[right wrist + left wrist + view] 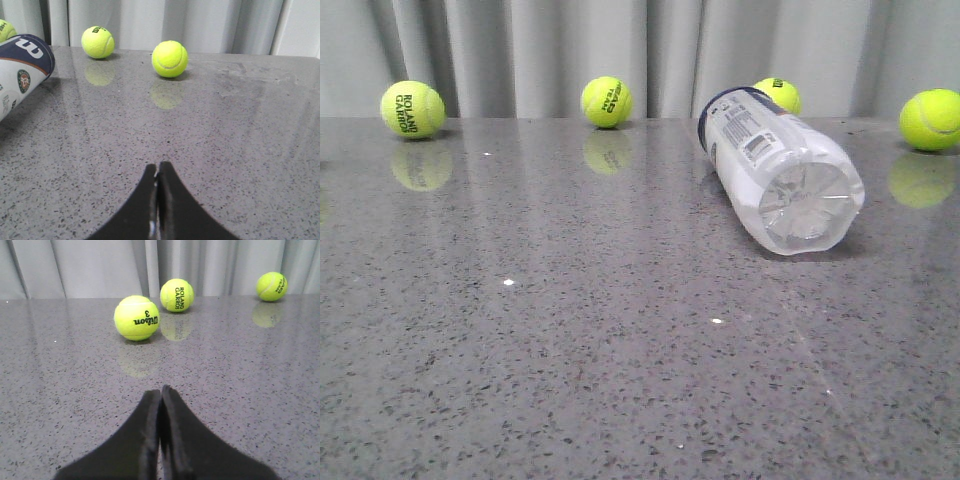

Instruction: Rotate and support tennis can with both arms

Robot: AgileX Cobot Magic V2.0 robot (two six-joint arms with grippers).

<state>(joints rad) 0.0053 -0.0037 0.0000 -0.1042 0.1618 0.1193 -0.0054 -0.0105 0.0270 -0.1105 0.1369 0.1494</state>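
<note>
the tennis can [775, 170] lies on its side on the speckled grey table [570, 350], right of centre toward the back, clear base turned to the front camera and navy rim pointing at the curtain [520, 50]. four yellow tennis balls [412, 109] sit along the back edge, one just behind the can's rim, and nothing lies on the open table in front of the can. the left gripper [161, 395] and the right gripper [158, 170] both have fingers pressed together on nothing, well apart from the can.
</note>
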